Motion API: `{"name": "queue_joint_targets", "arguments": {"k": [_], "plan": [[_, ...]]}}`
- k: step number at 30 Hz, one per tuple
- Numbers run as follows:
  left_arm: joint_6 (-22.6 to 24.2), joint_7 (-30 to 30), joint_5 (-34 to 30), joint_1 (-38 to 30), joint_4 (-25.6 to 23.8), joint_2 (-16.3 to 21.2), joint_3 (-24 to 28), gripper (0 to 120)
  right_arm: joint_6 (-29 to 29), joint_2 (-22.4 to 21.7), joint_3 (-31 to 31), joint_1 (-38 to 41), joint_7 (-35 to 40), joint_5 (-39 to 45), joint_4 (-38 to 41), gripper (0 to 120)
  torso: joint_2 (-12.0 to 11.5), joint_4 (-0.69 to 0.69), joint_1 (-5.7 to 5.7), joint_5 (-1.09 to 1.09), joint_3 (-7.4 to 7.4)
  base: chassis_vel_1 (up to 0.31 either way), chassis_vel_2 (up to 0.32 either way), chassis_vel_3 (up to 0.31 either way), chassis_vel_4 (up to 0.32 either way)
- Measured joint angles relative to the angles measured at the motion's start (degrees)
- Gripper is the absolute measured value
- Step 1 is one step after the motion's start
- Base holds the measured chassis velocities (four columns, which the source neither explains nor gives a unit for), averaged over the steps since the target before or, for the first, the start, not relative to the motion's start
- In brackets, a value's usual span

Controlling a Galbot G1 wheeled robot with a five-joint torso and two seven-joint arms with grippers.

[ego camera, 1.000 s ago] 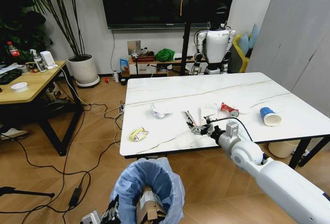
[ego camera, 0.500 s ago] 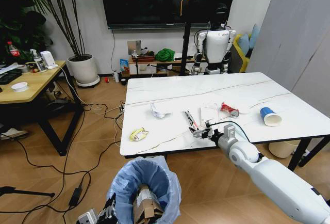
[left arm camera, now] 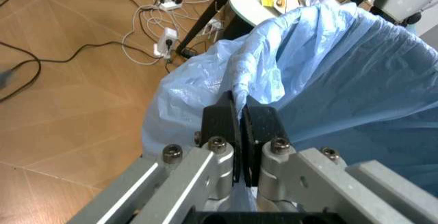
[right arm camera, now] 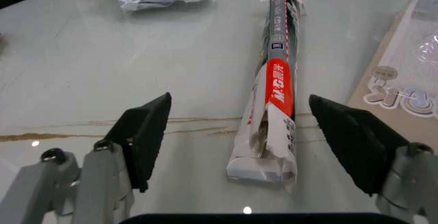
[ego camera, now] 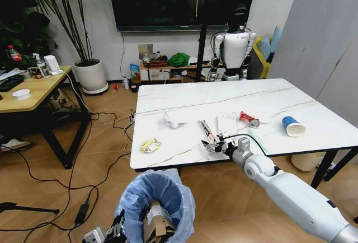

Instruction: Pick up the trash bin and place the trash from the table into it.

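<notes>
The trash bin [ego camera: 159, 201], lined with a light blue bag, hangs below the table's [ego camera: 279, 100] front edge with brown cardboard [ego camera: 156, 222] inside. My left gripper [left arm camera: 239, 126] is shut on the bag's rim. My right gripper [right arm camera: 246, 142] is open low over the table, its fingers either side of a long flattened red-and-white wrapper [right arm camera: 274, 96]. In the head view this gripper [ego camera: 215, 144] sits near the front edge. Crumpled white paper [ego camera: 172, 121], a yellow wrapper [ego camera: 150, 145], a clear plastic pack [ego camera: 227, 122], a crushed red can [ego camera: 248, 119] and a blue-and-white cup [ego camera: 292, 126] lie on the top.
A wooden desk [ego camera: 33, 89] stands at the left, with cables [ego camera: 84, 159] across the floor beside it. A potted plant [ego camera: 89, 75] and a white humanoid robot [ego camera: 235, 50] stand behind the table. A beige bucket [ego camera: 305, 162] sits under its right end.
My right arm has swung leftward and lowered its gripper closer over the long wrapper. The bin has shifted slightly left in the head view.
</notes>
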Motion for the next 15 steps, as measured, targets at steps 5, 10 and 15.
{"name": "queue_joint_targets", "arguments": {"k": [5, 10, 15], "plan": [[0.0, 0.0, 0.0, -0.1, 0.1, 0.1, 0.0, 0, 0.2, -0.1, -0.1, 0.1, -0.2, 0.3, -0.1, 53, 0.0, 0.00, 0.00, 0.00, 0.00, 0.000, 0.000, 0.000, 0.000], [-0.1, 0.0, 0.2, -0.2, 0.3, -0.1, 0.2, 0, 0.4, -0.5, -0.1, 0.1, -0.4, 0.3, 0.0, 35, 0.0, 0.00, 0.00, 0.00, 0.00, 0.000, 0.000, 0.000, 0.000], [-0.1, 0.0, 0.3, -0.2, 0.4, -0.1, 0.2, 0, 0.4, -0.9, -0.1, 0.1, -0.9, 0.4, 0.2, 17, 0.0, 0.00, 0.00, 0.00, 0.00, 0.000, 0.000, 0.000, 0.000]]}}
